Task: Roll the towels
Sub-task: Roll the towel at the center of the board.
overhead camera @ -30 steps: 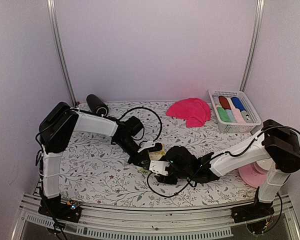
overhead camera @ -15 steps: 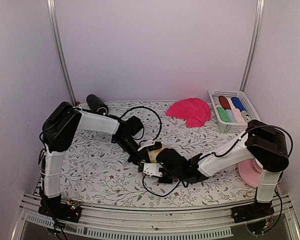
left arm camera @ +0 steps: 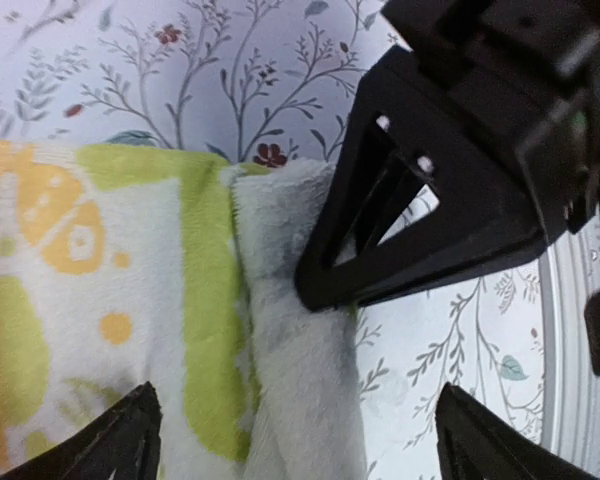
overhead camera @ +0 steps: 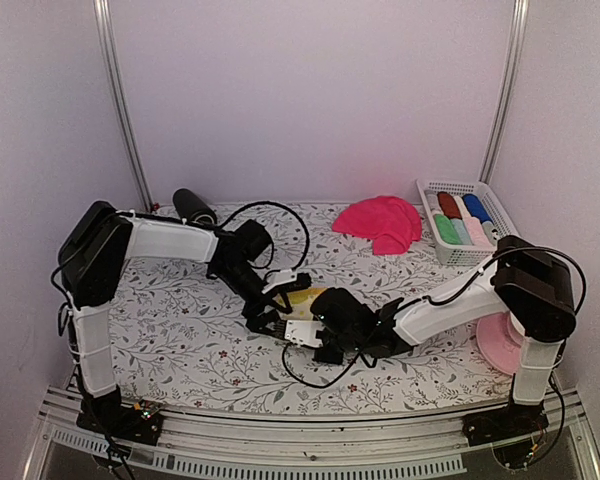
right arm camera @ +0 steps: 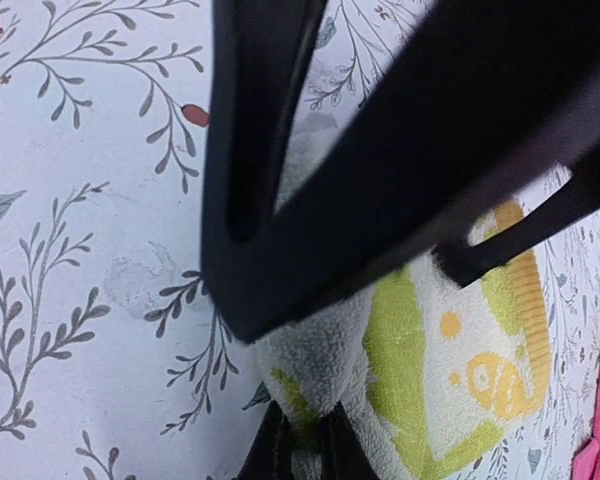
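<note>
A towel patterned in white, lime green and yellow (left arm camera: 110, 300) lies on the table between my two grippers, its near edge folded into a thick white ridge (left arm camera: 300, 340). In the top view only a yellow strip of that towel (overhead camera: 308, 297) shows. My left gripper (left arm camera: 298, 445) is open, its tips spread wide on either side of the ridge and holding nothing. My right gripper (right arm camera: 305, 450) is shut on the towel's folded edge (right arm camera: 320, 360). From above, the left gripper (overhead camera: 270, 318) and the right gripper (overhead camera: 298, 331) nearly touch. A hot pink towel (overhead camera: 380, 222) lies crumpled at the back.
A white basket (overhead camera: 500, 222) at the back right holds several rolled towels in red, blue, green and pale colours. A black cylinder (overhead camera: 193, 208) lies at the back left. A pink plate (overhead camera: 505, 350) sits by the right arm's base. The table has a floral cover (overhead camera: 180, 330).
My left gripper has opened and let go of the towel. My right gripper has slid left and closed on the towel's folded edge.
</note>
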`<state>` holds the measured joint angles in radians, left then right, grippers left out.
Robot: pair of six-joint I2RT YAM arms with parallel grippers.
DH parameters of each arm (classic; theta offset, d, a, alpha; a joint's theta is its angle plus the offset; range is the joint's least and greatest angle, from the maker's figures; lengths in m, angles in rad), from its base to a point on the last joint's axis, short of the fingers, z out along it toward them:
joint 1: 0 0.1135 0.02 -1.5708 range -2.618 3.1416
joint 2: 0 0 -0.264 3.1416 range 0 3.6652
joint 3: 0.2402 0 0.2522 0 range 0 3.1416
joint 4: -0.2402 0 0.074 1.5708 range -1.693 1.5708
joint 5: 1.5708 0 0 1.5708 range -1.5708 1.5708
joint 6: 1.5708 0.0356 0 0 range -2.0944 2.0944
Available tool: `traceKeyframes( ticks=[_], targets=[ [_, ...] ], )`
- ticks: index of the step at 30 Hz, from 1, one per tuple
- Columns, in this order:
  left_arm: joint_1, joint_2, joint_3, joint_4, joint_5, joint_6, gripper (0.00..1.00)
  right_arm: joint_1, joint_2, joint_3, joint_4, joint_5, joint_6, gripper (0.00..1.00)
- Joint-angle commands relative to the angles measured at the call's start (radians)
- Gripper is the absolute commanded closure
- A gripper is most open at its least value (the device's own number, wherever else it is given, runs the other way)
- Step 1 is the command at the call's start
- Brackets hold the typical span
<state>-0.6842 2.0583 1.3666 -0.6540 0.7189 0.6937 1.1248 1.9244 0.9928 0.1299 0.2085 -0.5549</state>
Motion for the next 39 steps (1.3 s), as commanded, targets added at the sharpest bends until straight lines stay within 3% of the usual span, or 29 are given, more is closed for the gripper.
traceKeyframes(
  ticks=[1,9,18,30,39],
  targets=[
    [0.018,-0.174,-0.088,0.109,-0.095,-0.021,0.03,-0.056,0.008,0.035,-0.109,-0.110,0.081,0.97],
    [0.020,-0.421,-0.435,0.557,-0.220,-0.043,0.03,-0.150,0.047,0.135,-0.244,-0.315,0.156,0.95],
    [-0.068,-0.575,-0.762,0.987,-0.395,0.119,0.09,-0.234,0.093,0.249,-0.359,-0.519,0.208,0.93],
    [-0.204,-0.448,-0.786,1.182,-0.633,0.211,0.12,-0.264,0.175,0.352,-0.448,-0.643,0.179,0.93],
    [-0.229,-0.365,-0.768,1.215,-0.701,0.280,0.27,-0.268,0.186,0.376,-0.475,-0.661,0.161,0.93]
  ],
)
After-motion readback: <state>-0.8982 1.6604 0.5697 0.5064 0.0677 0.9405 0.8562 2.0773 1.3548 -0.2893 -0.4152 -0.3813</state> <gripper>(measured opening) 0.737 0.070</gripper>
